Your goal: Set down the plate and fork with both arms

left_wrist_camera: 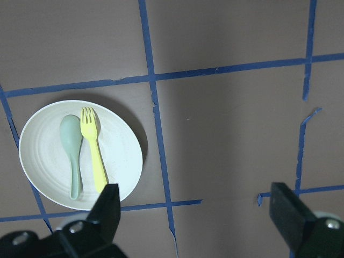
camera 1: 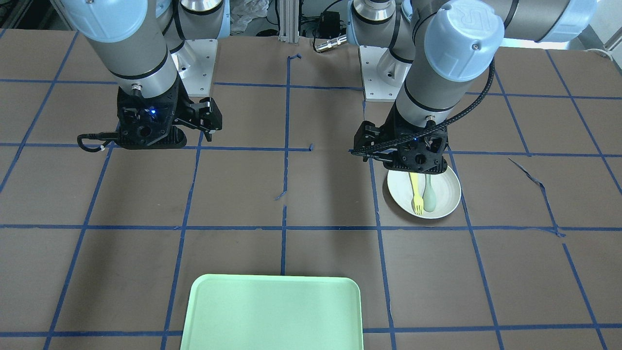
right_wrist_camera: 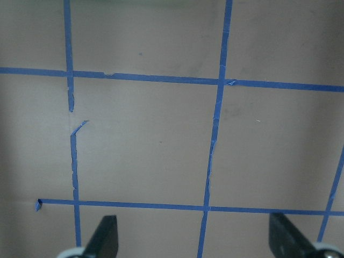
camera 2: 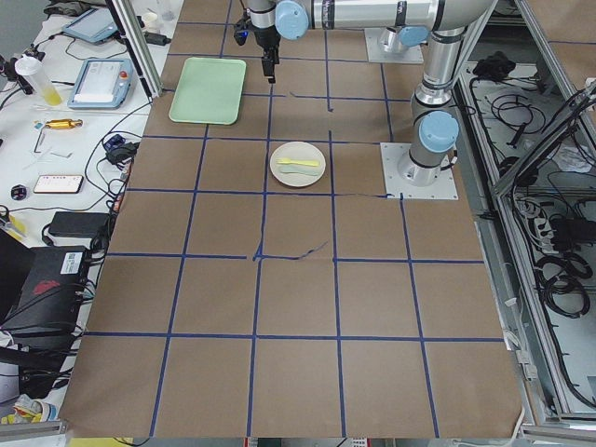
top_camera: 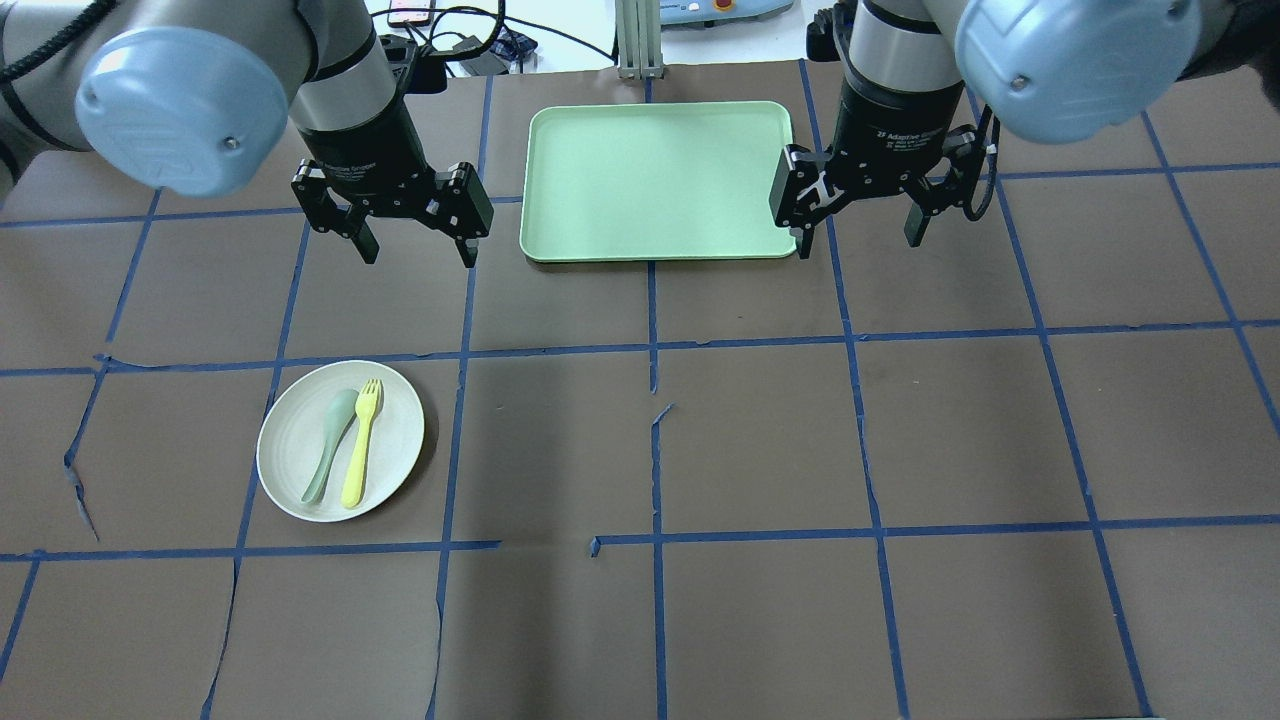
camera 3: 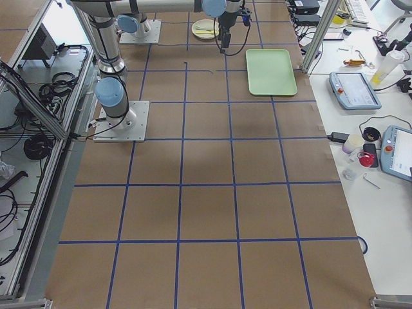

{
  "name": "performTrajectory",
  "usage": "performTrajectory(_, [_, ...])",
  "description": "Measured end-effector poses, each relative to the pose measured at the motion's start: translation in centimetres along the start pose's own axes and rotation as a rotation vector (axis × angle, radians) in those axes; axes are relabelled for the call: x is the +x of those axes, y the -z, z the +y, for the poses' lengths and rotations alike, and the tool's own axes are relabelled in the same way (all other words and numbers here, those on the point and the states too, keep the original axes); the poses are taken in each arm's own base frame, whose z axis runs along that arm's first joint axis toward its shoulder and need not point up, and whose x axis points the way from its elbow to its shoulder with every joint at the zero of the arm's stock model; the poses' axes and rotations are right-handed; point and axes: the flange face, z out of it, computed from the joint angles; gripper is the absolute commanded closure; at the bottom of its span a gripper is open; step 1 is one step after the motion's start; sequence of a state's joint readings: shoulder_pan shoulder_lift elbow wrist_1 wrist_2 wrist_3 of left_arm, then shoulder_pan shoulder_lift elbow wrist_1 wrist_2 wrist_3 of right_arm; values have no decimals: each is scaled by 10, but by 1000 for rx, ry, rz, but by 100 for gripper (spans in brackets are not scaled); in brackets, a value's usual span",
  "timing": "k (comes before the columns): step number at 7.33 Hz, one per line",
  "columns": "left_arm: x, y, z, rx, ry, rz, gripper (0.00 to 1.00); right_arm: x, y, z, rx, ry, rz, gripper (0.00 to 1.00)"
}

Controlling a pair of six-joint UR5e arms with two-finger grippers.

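Observation:
The off-white plate (top_camera: 395,420) lies on the table's left half, on the near side. On it, side by side, lie the yellow fork (top_camera: 362,445) and a pale grey-green spoon (top_camera: 328,445). My left gripper (top_camera: 418,255) is open and empty, raised above the table just beyond the plate. In the left wrist view the plate (left_wrist_camera: 121,156) with the fork (left_wrist_camera: 94,148) sits to the left of the open gripper (left_wrist_camera: 199,212). My right gripper (top_camera: 858,243) is open and empty, raised by the tray's right edge. Its wrist view shows only bare table under the open gripper (right_wrist_camera: 196,236).
A light-green rectangular tray (top_camera: 655,180) lies at the far middle of the table, between the two grippers. In the front-facing view the tray (camera 1: 274,311) is at the bottom edge. The table is covered in brown paper with a blue tape grid.

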State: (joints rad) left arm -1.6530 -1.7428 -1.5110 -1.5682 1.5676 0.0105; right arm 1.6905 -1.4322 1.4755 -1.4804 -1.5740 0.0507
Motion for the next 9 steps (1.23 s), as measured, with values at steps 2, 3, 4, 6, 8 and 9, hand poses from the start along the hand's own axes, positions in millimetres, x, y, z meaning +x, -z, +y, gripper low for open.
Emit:
performTrajectory(2, [0,-1,0,-1,-1,0,0,0,-4,1,-7,19,3,0])
performTrajectory(3, [0,-1,0,0,-1,-1,0,0,-5,1,-8,25,2,0])
performTrajectory(4, [0,0,0,3,-1,0,0,0,-5,0,-9,27,2,0])
performTrajectory(6, [0,0,0,8,-1,1,0,0,-5,0,-9,28,3,0])
performTrajectory(8, [1,1,1,8,-1,1,0,0,-6,1,-13,28,8,0])
performTrajectory(9, [1,0,1,8,4,3,0,0,-7,1,-13,26,9,0])
